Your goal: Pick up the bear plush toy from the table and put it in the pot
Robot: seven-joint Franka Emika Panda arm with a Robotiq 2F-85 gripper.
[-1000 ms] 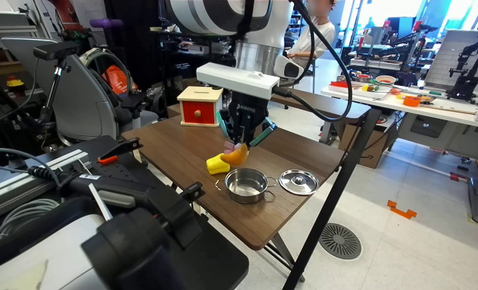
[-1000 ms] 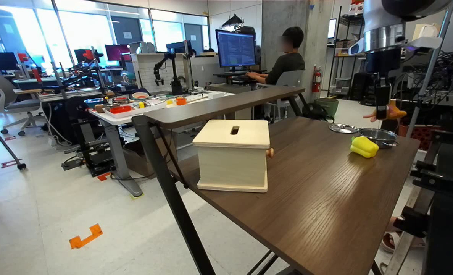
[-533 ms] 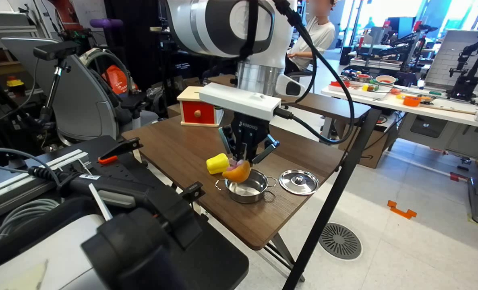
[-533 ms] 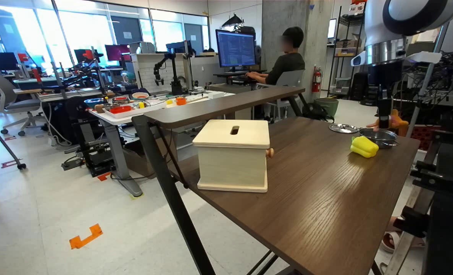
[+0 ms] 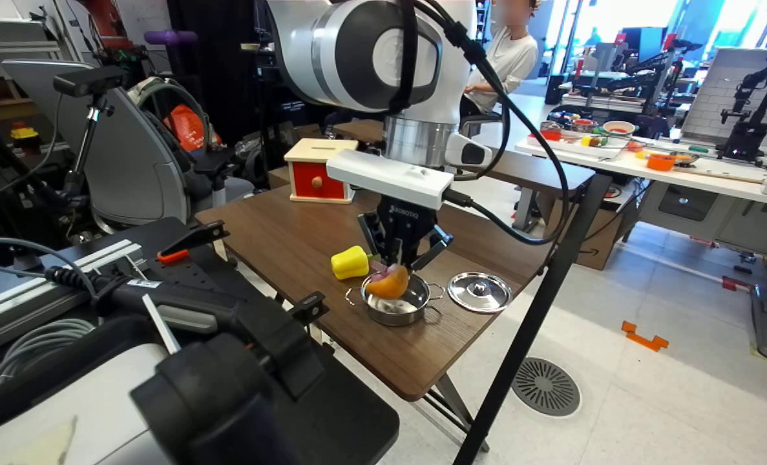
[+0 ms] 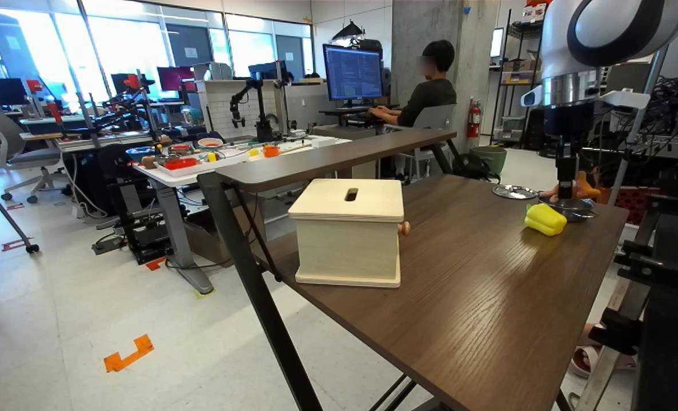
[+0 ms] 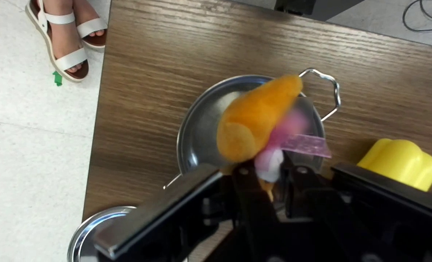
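Here, the plush toy is held pinched in the gripper. Beneath the gripper, the open pot is lined up, seemingly for release.

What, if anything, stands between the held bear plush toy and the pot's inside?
Nothing visible. The end effector holds the bear plush toy over the open pot; the lid and yellow pepper lie beside the pot.

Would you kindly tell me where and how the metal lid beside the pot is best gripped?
I'd pinch the metal lid by its central knob, from straight above: it lies flat on the table, and the knob stands up from it, likely the easiest part to close on.
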